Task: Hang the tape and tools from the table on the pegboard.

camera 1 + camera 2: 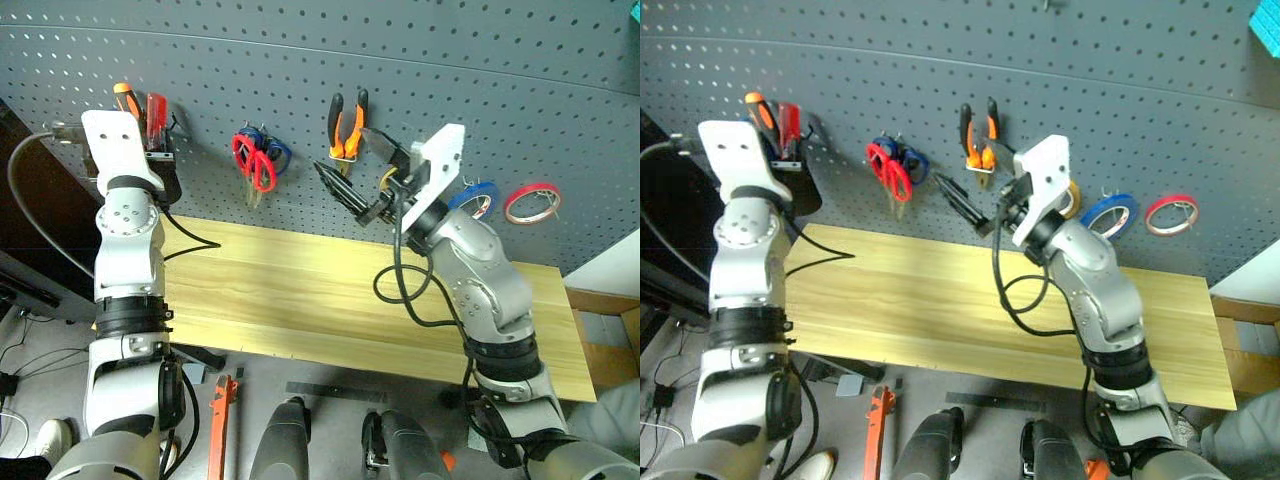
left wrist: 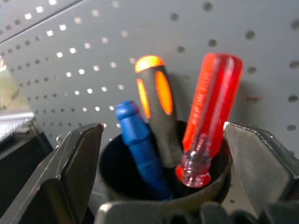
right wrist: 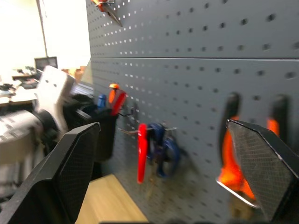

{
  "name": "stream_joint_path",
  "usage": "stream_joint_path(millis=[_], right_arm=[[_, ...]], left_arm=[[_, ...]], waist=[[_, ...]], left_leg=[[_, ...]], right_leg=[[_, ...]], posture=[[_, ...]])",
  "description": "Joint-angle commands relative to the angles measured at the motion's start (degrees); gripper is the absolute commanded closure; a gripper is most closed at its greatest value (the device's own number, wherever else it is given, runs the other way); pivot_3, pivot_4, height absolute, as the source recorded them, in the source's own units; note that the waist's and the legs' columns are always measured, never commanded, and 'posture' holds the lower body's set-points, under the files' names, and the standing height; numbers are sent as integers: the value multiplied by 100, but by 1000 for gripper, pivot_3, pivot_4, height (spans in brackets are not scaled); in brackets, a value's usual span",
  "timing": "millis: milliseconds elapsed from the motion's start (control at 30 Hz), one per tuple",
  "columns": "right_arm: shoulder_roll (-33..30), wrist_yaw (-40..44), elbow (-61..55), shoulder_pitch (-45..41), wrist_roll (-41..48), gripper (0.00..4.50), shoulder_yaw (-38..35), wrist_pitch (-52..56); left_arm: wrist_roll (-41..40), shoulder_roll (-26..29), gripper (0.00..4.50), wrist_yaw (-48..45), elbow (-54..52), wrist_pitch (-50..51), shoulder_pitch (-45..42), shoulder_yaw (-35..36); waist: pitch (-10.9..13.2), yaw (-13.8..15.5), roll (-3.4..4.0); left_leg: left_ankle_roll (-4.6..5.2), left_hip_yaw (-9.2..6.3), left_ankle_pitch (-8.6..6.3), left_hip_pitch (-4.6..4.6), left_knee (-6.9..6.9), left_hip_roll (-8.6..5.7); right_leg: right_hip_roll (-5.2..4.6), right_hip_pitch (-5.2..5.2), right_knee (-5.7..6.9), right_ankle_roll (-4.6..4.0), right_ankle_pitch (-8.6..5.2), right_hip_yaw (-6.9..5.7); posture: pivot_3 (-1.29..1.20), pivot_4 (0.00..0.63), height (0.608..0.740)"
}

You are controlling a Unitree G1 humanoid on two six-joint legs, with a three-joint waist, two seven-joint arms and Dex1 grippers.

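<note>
On the pegboard [image 1: 450,70] a black cup [image 2: 117,172] holds the red-handled screwdriver [image 2: 210,116]. My left gripper [image 2: 162,127] is open, one finger on each side of the cup, touching none of the handles. The red-handled scissors [image 1: 255,160] and the orange-and-black pliers [image 1: 347,125] hang on hooks further right. My right gripper [image 1: 343,150] is open and empty, held just in front of the pliers. The blue tape [image 1: 475,195] hangs to the right of that arm. The table [image 1: 300,290] lies below the board.
An orange-and-black handle [image 2: 154,102] and a blue handle [image 2: 135,140] share the cup. Blue scissors [image 1: 277,152] hang behind the red ones. A yellow roll [image 1: 1072,197] and a red roll [image 1: 532,203] flank the blue tape. A black cable [image 1: 190,243] crosses the table's left end.
</note>
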Motion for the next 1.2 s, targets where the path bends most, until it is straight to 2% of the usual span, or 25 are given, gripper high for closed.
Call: stream_joint_path(millis=[33, 167, 367, 467, 567, 733, 933, 1200], right_arm=[[-278, -136, -781, 280, 56, 0, -201, 379], [-447, -347, -1133, 714, -32, 0, -283, 582], [-439, -996, -1418, 1337, -467, 0, -320, 799], [-322, -1401, -1470, 1640, -676, 0, -421, 924], [-242, -1573, -1492, 1888, -788, 0, -454, 877], [-211, -1615, -1521, 2287, -901, 0, -404, 748], [-209, -1807, -1341, 2717, -1153, 0, -523, 843], [-168, -2175, -859, 3187, -1452, 0, -823, 1192]], left_arm=[[-337, -208, 54, -207, -1420, 801, 246, -48], [-562, -699, 54, -311, -2348, 1577, 492, -408], [-525, -1388, 54, -344, -3012, 2310, 930, -1110], [-449, -1559, 54, -359, -3155, 2539, 1308, -1291], [-513, -1618, 54, -501, -3421, 2525, 1739, -1319], [-448, -1604, 54, -567, -3534, 2526, 2340, -1301], [-657, -1486, 54, -912, -3051, 2305, 2593, -941], [-600, -1260, 54, -1248, -2307, 1807, 2615, -856]], waist=[[-19, 11, -7], [-113, 21, -15], [-370, -2, -23], [-542, -18, 17], [-585, -60, 20], [-742, -149, 26], [-922, -147, 31], [-1010, -134, 34]], left_leg=[[-1, 0, 1, 0, 1, -1], [-5, -2, 3, -3, 8, -5], [-5, 5, 3, 11, 8, -7], [-5, 14, 2, 24, 3, -12], [25, 27, -18, 99, -2, -16], [32, 25, -12, 105, 8, -11], [33, 27, -13, 114, 9, -13], [35, 27, -14, 117, 9, -8]], right_leg=[[-2, 1, 0, 0, 0, 0], [-4, 3, 1, 0, 1, -4], [0, 9, 5, 2, 1, 5], [5, 16, 1, 2, 1, 16], [6, 87, -8, 9, -5, 25], [20, 88, -3, 11, -8, 28], [23, 94, -2, 11, -9, 32], [20, 96, -2, 9, -10, 36]], posture=[[170, 144, 740], [167, 110, 740], [137, 51, 740], [124, 32, 740], [114, 19, 740], [116, 0, 740], [124, 0, 740], [124, 0, 740]])
